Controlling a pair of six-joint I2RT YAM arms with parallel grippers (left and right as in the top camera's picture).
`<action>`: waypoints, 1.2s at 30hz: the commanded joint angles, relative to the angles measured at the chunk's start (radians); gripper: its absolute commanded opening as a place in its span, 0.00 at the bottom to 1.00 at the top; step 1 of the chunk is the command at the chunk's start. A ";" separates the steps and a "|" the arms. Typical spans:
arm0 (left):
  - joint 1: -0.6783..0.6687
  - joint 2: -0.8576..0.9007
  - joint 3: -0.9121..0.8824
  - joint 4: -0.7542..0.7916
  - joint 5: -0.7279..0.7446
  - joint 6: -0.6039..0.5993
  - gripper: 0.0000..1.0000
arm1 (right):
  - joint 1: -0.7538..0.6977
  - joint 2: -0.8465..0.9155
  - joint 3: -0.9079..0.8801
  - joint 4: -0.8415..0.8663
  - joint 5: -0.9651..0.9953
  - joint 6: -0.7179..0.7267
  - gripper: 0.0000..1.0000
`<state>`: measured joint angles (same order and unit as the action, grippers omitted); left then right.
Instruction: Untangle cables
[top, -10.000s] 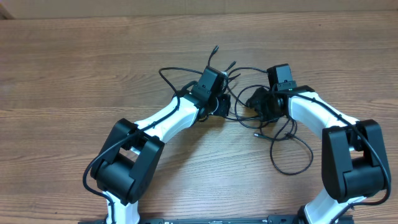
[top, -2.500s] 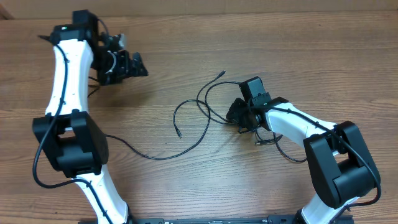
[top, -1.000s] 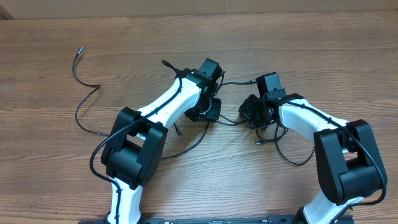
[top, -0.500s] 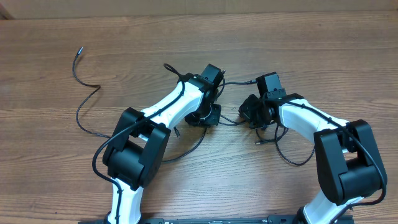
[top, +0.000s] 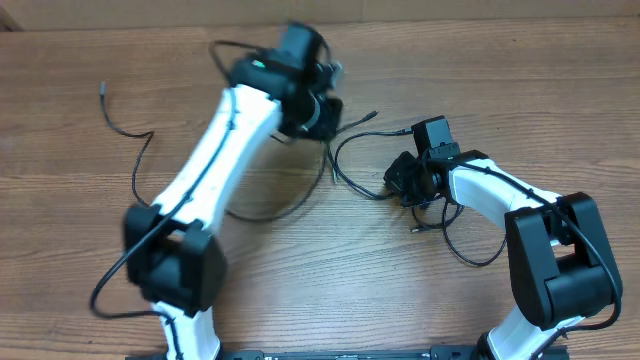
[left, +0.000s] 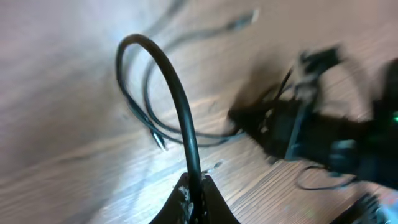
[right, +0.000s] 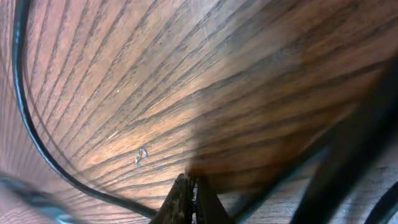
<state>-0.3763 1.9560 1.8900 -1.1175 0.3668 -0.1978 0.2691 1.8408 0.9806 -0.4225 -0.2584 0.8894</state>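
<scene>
At the near edge, a wide bare stretch of brown wood-grain table (top: 330, 300) between the two arm bases, with ample room to move. Just off the right forearm, a thin black cable curled in an open loop (top: 478, 262), flat on the wood. Further in, the right gripper (top: 398, 182) down at a small knot of strands, fingertips (right: 178, 202) pressed together; cannot tell whether a strand sits between them. Left of it, a second thin black cable in a rounded loop (top: 337, 165), its plug end pointing to the far right. Left of centre, the left arm slanting in toward the middle, and a long thin black cable (top: 148, 150) snaking to a plug at the far left. Farthest out, the left gripper (top: 322, 103) (blurred), clamped on a black strand arching up from its fingertips (left: 177, 202); hard to tell from above which cable. Beyond that, clear wood to the far edge. Compared with half a second back: left gripper no longer low beside the right one but lifted and a little farther out; rounded loop now uncovered; long cable's plug nudged leftward; right arm unmoved. All three cables slim, matte, far thinner than the arms.
</scene>
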 joint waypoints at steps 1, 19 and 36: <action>0.070 -0.063 0.040 -0.013 0.030 0.034 0.04 | -0.003 0.025 -0.032 -0.027 0.056 0.000 0.04; 0.531 -0.079 0.028 -0.074 -0.070 -0.155 0.04 | -0.003 0.025 -0.032 -0.023 0.056 0.001 0.04; 0.663 -0.079 -0.076 0.002 -0.465 -0.265 0.04 | -0.003 0.025 -0.032 -0.023 0.056 0.000 0.04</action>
<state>0.2722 1.8870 1.8416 -1.1328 0.0429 -0.4141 0.2691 1.8408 0.9806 -0.4221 -0.2584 0.8894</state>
